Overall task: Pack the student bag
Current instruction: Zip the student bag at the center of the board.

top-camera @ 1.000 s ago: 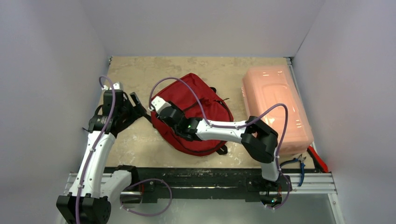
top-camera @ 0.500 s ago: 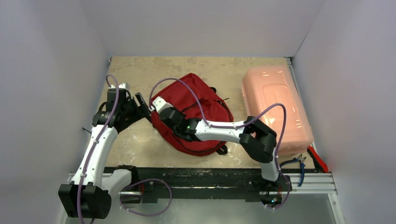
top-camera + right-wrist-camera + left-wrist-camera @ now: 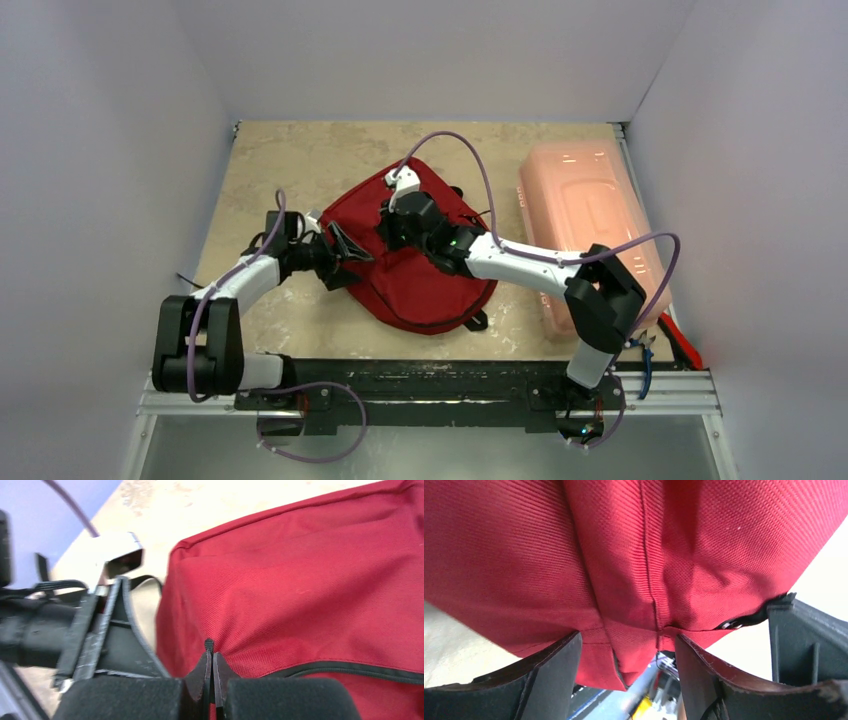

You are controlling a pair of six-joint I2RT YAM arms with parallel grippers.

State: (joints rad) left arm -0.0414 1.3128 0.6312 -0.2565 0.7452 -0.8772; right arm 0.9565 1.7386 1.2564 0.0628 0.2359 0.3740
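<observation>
The dark red student bag (image 3: 425, 285) lies between the arms, its long axis running roughly near to far. The left gripper (image 3: 626, 652) straddles a fabric fold at its left edge with spread jaws. The right gripper (image 3: 210, 655) sits clenched over its top panel.

**Three cameras, one bag in common**

Your top external camera sits above and behind the arm bases and looks down on the whole table (image 3: 290, 160). Your left wrist camera is pressed close to the student bag (image 3: 634, 555), whose fabric fills most of the frame. Your right wrist camera looks low across the bag toward the left gripper (image 3: 117, 625). All three views share the bag's left side.
</observation>
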